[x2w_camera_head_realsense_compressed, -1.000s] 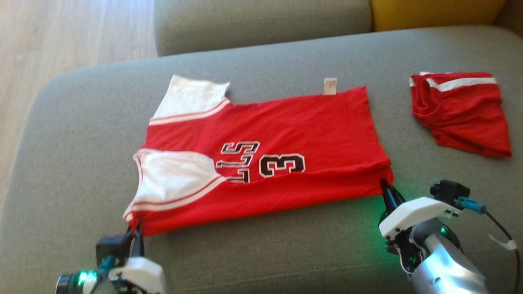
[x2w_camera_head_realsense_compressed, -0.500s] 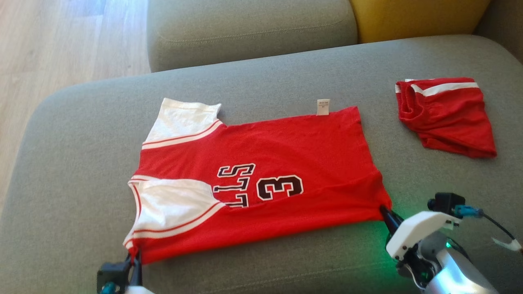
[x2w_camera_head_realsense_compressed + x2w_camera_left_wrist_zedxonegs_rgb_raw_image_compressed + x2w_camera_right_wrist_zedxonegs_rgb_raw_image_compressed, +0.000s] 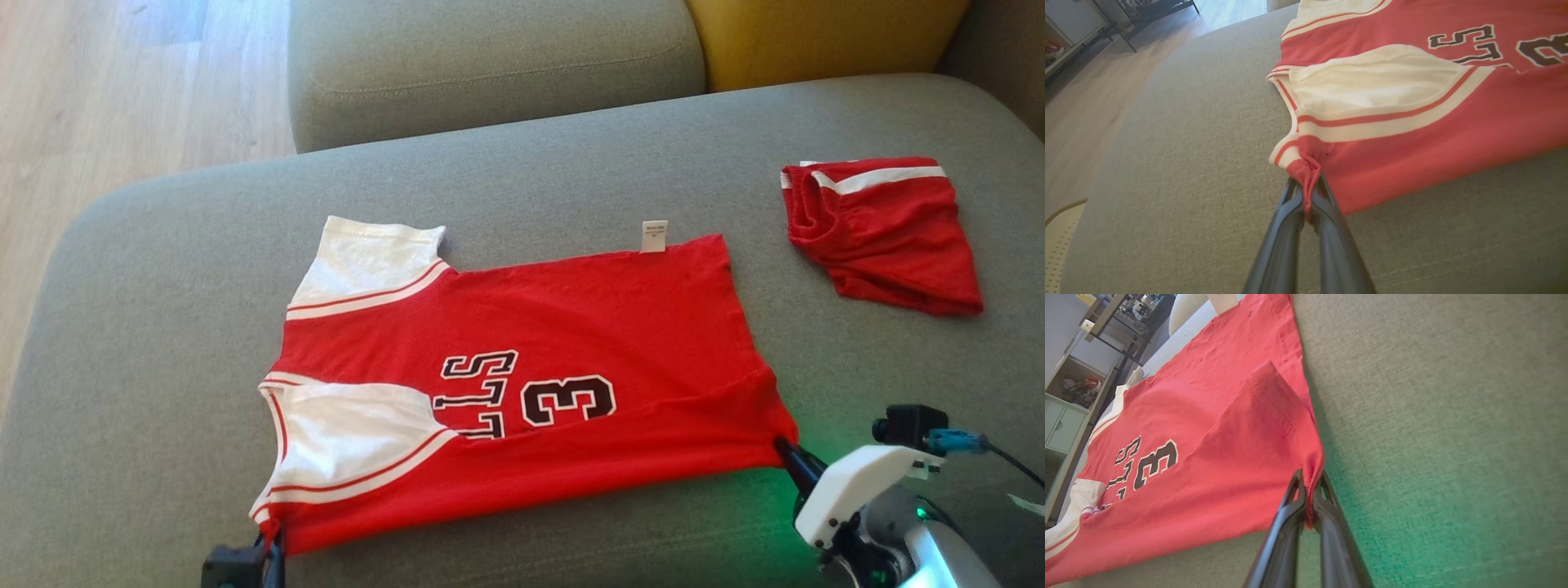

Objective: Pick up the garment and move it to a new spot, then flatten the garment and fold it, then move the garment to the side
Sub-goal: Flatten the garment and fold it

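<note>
A red jersey [image 3: 571,343] with white shoulder panels and black number 3 lies spread on the grey sofa seat [image 3: 163,286], its near long edge folded over. My left gripper [image 3: 273,543] is shut on the jersey's near left corner, bunching the red cloth [image 3: 1306,171] between its fingers [image 3: 1282,228]. At the near right corner my right gripper [image 3: 785,449] is shut on the hem, and the red cloth [image 3: 1312,473] is pinched between its fingers [image 3: 1284,526]. Both corners sit low over the seat.
A folded pair of red shorts [image 3: 886,233] with a white stripe lies at the right of the seat. A grey back cushion [image 3: 490,65] and a yellow cushion [image 3: 824,37] stand behind. Wooden floor [image 3: 98,98] lies past the seat's left edge.
The camera has tilted, so the whole scene sits lower in the picture. Both grippers stay shut on the jersey's near corners, which have come a little toward me.
</note>
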You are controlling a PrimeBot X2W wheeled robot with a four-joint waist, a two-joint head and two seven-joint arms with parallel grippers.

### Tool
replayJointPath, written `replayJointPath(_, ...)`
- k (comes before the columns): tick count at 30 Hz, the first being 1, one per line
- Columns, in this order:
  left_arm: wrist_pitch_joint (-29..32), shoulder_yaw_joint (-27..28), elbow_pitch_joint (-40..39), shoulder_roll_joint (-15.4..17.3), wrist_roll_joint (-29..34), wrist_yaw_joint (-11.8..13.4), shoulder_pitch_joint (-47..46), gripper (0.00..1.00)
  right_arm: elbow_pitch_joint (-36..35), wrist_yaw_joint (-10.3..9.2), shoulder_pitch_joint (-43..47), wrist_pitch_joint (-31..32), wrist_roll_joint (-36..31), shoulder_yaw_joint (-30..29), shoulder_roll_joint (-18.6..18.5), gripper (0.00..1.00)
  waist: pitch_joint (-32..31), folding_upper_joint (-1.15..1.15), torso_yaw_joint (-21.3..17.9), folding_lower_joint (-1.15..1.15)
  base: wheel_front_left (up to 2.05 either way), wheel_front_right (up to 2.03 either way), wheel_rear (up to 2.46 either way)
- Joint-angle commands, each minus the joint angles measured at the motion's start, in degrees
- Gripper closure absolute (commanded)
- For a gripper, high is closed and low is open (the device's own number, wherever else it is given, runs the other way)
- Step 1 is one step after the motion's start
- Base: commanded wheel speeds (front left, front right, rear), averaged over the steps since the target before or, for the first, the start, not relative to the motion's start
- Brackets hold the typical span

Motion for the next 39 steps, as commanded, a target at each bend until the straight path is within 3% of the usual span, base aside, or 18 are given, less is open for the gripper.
replayJointPath(1, 0.0, 2.2, -1.8, 1.6, 0.4, 0.8, -1.1, 1.0, -2.7, -0.02, -0.2, 0.4, -0.9, 0.0, -0.4, 1.0, 0.0, 0.0, 0.0, 0.0, 0.0, 0.0, 0.0)
replayJointPath(5, 0.8, 2.0, -2.1, 1.6, 0.4, 1.3, -0.7, 1.0, -8.1, -0.02, 2.6, 3.9, -3.5, -3.2, 1.1, 1.0, -0.2, 0.0, 0.2, 0.0, 0.0, 0.0, 0.0)
replayJointPath(6, 1.0, 1.8, -2.2, 1.7, 0.5, 1.3, -0.6, 1.0, -9.6, -0.02, 3.2, 4.6, -4.1, -4.0, 1.5, 0.36, -0.3, 0.0, 0.2, 0.0, 0.0, 0.0, 0.0)
replayJointPath(7, 1.2, 1.7, -2.3, 1.7, 0.5, 1.4, -0.6, 0.82, -11.0, -0.02, 3.8, 5.5, -4.6, -4.7, 1.9, 0.0, -0.4, 0.0, 0.3, 0.0, 0.0, 0.0, 0.0)
replayJointPath(9, 1.6, 1.5, -2.4, 1.8, 0.7, 1.6, -0.6, 0.37, -13.9, -0.02, 4.8, 7.2, -5.5, -6.1, 2.6, 0.0, -0.4, 0.0, 0.3, 0.0, 0.0, 0.0, 0.0)
replayJointPath(10, 2.0, 1.3, -2.4, 1.8, 0.7, 1.6, -0.6, 0.1, -15.4, -0.02, 5.4, 8.0, -5.9, -6.9, 2.8, 0.0, -0.4, 0.0, 0.3, 0.0, 0.0, 0.0, 0.0)
replayJointPath(11, 2.4, 1.1, -2.4, 1.9, 0.8, 1.6, -0.7, 0.0, -16.7, -0.02, 5.9, 8.7, -6.5, -7.6, 3.0, 0.0, -0.5, 0.0, 0.4, 0.0, 0.0, 0.0, 0.0)
replayJointPath(16, 2.6, 1.6, -4.1, 2.3, 0.5, 2.2, -1.1, 0.0, -22.8, -0.02, 7.2, 10.9, -8.9, -10.9, 3.6, 0.0, -0.4, 0.0, 0.4, 0.0, 0.0, 0.0, 0.0)
replayJointPath(22, -1.2, 4.4, -8.4, 2.2, -0.5, 4.1, -2.9, 0.0, -28.8, -0.02, 6.7, 7.3, -8.5, -8.7, 3.6, 0.0, -0.1, 0.0, 0.2, 0.0, 0.0, 0.0, 0.0)
replayJointPath(30, -5.4, 8.7, -15.8, 1.1, -2.1, 5.8, -6.1, 0.0, -35.4, -0.02, 5.8, -4.4, -11.1, -0.9, 3.6, 0.0, 1.1, 0.0, -0.2, 0.0, 0.0, 0.0, 0.0)
replayJointPath(39, -5.8, 8.1, -16.2, -0.4, -1.5, 4.0, -6.6, 0.0, -36.2, -0.02, 6.3, -17.1, -21.3, 4.1, 3.6, 0.0, 2.3, 0.0, 0.0, 0.0, 0.0, 0.0, 0.0)
